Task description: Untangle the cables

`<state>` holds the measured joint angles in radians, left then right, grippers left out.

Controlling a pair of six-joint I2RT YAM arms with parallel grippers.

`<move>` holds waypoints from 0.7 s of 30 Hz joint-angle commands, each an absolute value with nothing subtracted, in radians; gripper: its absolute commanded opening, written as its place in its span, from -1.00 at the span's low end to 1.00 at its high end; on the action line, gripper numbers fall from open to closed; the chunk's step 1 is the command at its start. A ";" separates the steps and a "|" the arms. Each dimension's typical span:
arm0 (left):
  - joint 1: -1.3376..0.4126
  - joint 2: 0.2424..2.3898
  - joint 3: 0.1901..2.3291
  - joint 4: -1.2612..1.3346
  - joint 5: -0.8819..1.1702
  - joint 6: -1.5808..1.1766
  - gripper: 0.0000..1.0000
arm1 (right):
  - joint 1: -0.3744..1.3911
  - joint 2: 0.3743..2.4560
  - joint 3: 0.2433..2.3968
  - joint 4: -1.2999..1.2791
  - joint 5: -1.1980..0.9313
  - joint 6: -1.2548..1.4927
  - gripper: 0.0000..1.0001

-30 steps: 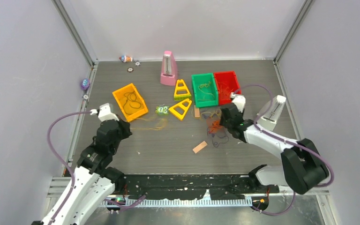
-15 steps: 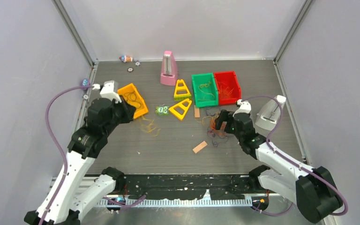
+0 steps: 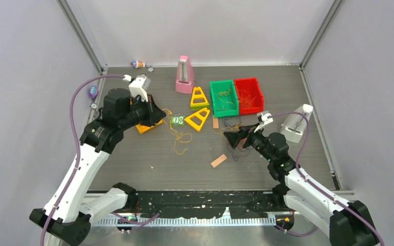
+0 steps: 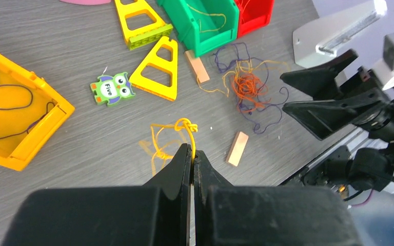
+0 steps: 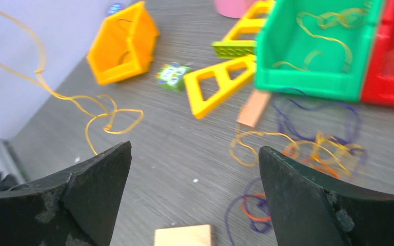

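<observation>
My left end effector [image 4: 191, 154] is pinched fully shut on a yellow cable [image 4: 186, 125]. Over the last second that arm has risen and swung up over the orange bin [image 3: 144, 127], toward 2 o'clock on the tabletop [image 3: 184, 164]. The cable now hangs from my fingers, and its knotted lower loops trail on the surface at about 6 o'clock from the owl tile [image 3: 177, 120].

My right end effector [image 3: 234, 136] has gone from half open to its widest and holds nothing. It has risen above the tangle [image 4: 246, 84]. The tangle of orange, yellow and purple cords lies at 6 o'clock from the green bin [image 3: 223, 97], just below my open fingers.

I judge that the yellow cable is now clear of the heap, well apart from it, so one cable looks freed. Its own knot and the main tangle are not yet undone.
</observation>
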<state>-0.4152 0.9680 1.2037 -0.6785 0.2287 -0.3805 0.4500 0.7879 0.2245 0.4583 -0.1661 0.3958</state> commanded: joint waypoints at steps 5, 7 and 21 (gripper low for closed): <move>-0.432 1.029 1.263 -0.748 0.354 -0.247 -1.00 | 0.530 0.887 0.433 0.563 -0.449 0.348 0.99; -0.442 1.039 1.255 -0.744 0.388 -0.231 -1.00 | 0.584 0.932 0.481 0.567 -0.453 0.333 0.93; -0.531 1.024 1.245 -0.676 0.471 -0.256 -1.00 | 0.858 1.268 0.732 0.606 -0.345 0.183 0.91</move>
